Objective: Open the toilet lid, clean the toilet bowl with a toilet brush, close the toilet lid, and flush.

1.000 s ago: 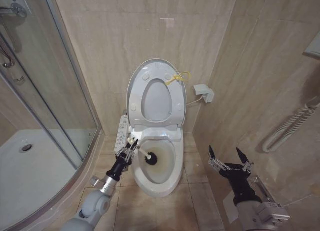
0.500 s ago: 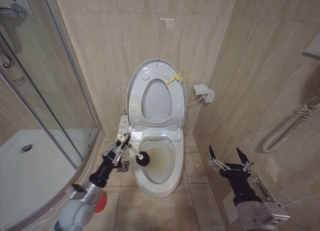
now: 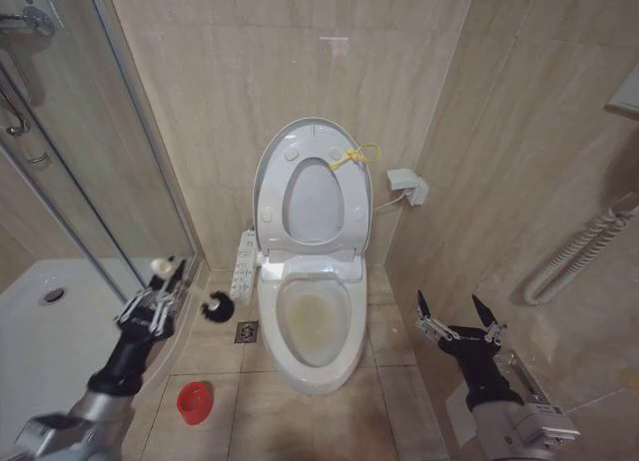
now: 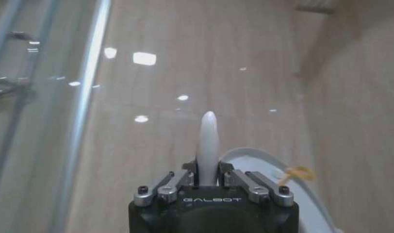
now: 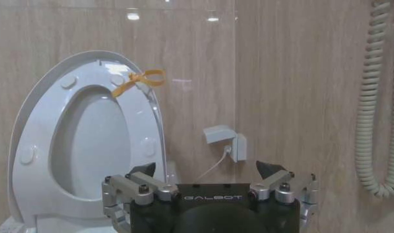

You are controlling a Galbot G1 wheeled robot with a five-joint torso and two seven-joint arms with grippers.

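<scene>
The toilet lid (image 3: pixel 312 197) stands raised against the wall with the ring seat in front of it and a yellow cord loop (image 3: pixel 357 157) at its rim. Below lies the toilet bowl (image 3: pixel 318 326), with a yellowish stain inside. My left gripper (image 3: pixel 155 301) is left of the toilet, near the shower glass, shut on the toilet brush (image 3: pixel 213 307), whose black head hangs above the floor. In the left wrist view the white handle (image 4: pixel 208 143) sticks out between the fingers. My right gripper (image 3: pixel 459 316) hovers open to the right of the bowl, facing the lid (image 5: pixel 93 131).
A small red holder cup (image 3: pixel 195 401) stands on the floor tiles left of the bowl. The shower tray (image 3: pixel 60 331) and its glass door close off the left. A white wall box (image 3: pixel 407 187) and a coiled hose (image 3: pixel 574 251) hang on the right wall.
My left arm has lifted the brush out of the bowl and swung it left toward the shower glass. The red cup now shows. The right arm has not moved.
</scene>
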